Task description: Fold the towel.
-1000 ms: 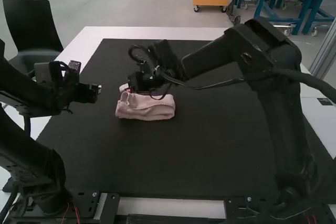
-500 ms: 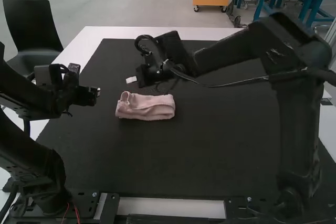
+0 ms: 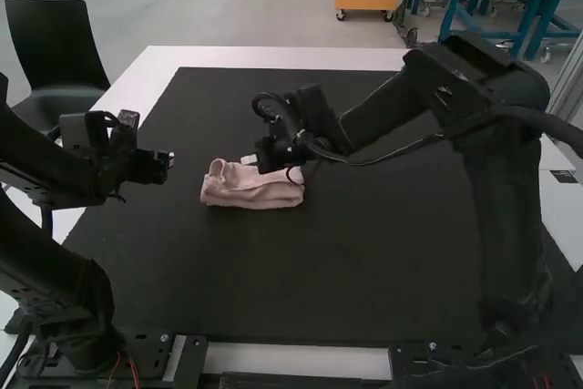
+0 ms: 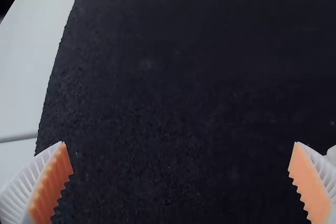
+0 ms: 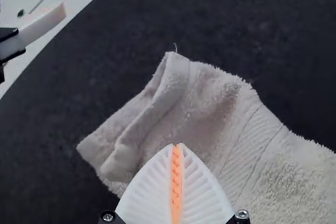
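Over the counter (image 3: 273,56), my right arm (image 3: 499,179) has swung rightward and dipped. The folded towel (image 3: 248,190) lies beneath. My right gripper (image 5: 177,145), closed and empty, should pat its layers flat without dragging; my left gripper (image 4: 179,142) gapes, empty.

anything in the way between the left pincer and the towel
Nothing visible stands between the left pincer and the towel, just black mat. The right pincer, shut, is near the towel's far edge.
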Motion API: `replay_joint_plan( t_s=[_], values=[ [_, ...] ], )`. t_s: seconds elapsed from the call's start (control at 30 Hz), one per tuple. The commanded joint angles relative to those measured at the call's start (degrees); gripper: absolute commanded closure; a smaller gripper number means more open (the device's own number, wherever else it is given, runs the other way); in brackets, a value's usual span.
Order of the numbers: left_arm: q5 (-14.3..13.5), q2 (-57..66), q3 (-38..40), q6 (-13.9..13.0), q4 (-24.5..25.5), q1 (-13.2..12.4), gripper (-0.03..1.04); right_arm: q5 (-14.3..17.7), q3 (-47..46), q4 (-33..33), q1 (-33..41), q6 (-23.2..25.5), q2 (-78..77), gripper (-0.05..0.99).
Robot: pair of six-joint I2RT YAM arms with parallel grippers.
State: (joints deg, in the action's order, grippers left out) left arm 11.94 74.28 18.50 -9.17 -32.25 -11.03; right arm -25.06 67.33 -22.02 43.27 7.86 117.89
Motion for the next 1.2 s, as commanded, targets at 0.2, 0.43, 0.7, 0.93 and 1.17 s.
replay_joint_plan(
  t_s=[0.2,0.43,0.7,0.93,1.17],
  values=[
    [0.27,-1.16,-0.57,-0.67,-0.62,-0.57,0.04,-0.25,2.37,-3.91,-0.55,-0.83,4.37,0.96],
    [0.54,-1.16,-1.19,-0.94,-0.62,-0.66,0.04,-0.61,4.65,-5.23,-1.17,-0.56,6.92,0.96],
    [0.89,-1.16,-1.19,-0.85,-1.24,-0.66,0.04,-1.04,5.44,-6.54,-1.25,-0.21,10.26,0.96],
    [1.06,-1.16,-1.28,-0.94,-1.06,-0.66,0.04,-1.57,5.44,-9.53,-0.38,0.67,13.25,0.96],
    [1.15,-1.16,-1.45,-1.11,-1.15,-0.66,0.04,-1.22,5.62,-10.32,3.93,0.84,15.09,0.96]
  ],
)
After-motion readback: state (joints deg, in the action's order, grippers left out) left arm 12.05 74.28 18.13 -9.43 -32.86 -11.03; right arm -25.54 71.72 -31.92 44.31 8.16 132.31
